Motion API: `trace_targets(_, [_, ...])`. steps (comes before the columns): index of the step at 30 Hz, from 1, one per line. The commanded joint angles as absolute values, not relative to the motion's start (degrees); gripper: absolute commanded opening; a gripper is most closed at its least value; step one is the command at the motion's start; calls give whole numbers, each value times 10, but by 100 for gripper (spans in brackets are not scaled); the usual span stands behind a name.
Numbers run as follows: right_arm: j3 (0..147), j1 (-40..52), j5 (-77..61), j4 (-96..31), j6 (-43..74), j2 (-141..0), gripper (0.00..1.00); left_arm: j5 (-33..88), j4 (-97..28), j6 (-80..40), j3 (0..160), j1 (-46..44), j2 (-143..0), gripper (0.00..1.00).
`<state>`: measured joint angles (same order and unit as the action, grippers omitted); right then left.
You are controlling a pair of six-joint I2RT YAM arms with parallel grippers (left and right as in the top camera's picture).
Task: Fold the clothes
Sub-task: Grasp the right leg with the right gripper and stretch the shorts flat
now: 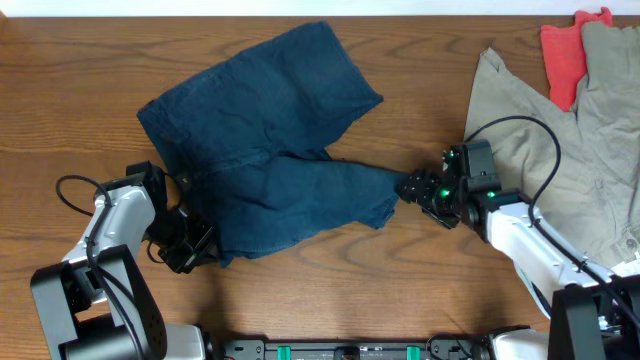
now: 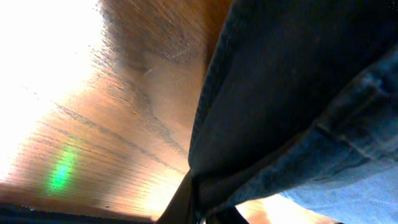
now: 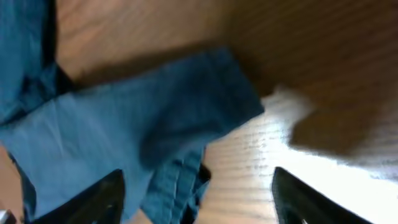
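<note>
overhead: looked straight down over the whole table (image 1: 80, 60) | wrist cams: sat low, super close | all three caught the shorts (image 1: 270, 150)

The left gripper (image 1: 190, 250) and right gripper (image 1: 408, 187) are black, the arms (image 1: 112, 222) white-shelled, with looping black cables (image 1: 513, 118).

Bare wooden table (image 1: 60, 90) lies open left of the navy shorts (image 1: 265, 160) and along their near edge. To the shorts' right, a khaki garment (image 1: 590, 150) and a red cloth (image 1: 562, 60) block the far corner. The left gripper (image 1: 190, 245) sits at the shorts' near-left corner, the right gripper (image 1: 415, 187) at their right hem.
</note>
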<state>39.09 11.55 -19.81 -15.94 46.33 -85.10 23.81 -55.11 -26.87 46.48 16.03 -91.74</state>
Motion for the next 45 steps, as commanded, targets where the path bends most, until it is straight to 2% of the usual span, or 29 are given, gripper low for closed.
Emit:
trace_targets(1, [375, 121, -171, -132, 522, -853, 68, 242, -554, -259, 470, 161, -913, 6])
trace_targets(8, [374, 130, -152, -84, 571, -906, 64, 242, -554, -259, 470, 161, -913, 6])
trace_targets(11, [374, 133, -152, -50, 574, -936, 59, 242, -554, -259, 470, 161, -913, 6])
trace_targets(12, [374, 133, -152, -35, 574, -946, 54, 242, -554, -259, 470, 161, -913, 6])
trace_targets(14, [374, 133, -152, -22, 574, -958, 33, 242, -555, -259, 470, 161, -913, 6])
trace_targets(15, [374, 130, -152, -24, 574, -958, 11, 243, -555, -259, 470, 161, -913, 6])
trace_targets(16, [374, 127, -153, -25, 573, -956, 1, 243, -557, -259, 470, 161, -913, 6])
trace_targets(20, [378, 88, -156, -36, 531, -908, 1, 247, -570, -231, 480, 161, -903, 6])
trace_targets(24, [411, 28, -160, -107, 460, -818, 1, 251, -615, -205, 516, 161, -867, 6])
trace_targets(31, [561, -35, -163, -349, 295, -690, 1, 279, -740, -167, 600, 137, -723, 6])
trace_targets(38, [715, -54, -115, -554, 219, -645, 1, 278, -800, -167, 660, 92, -562, 6])
trace_targets(42, [778, -55, -95, -597, 175, -641, 2, 270, -799, -173, 666, 91, -494, 6])
trace_targets(45, [790, -53, -95, -591, 161, -643, 2, 213, -797, -215, 666, 91, -471, 6])
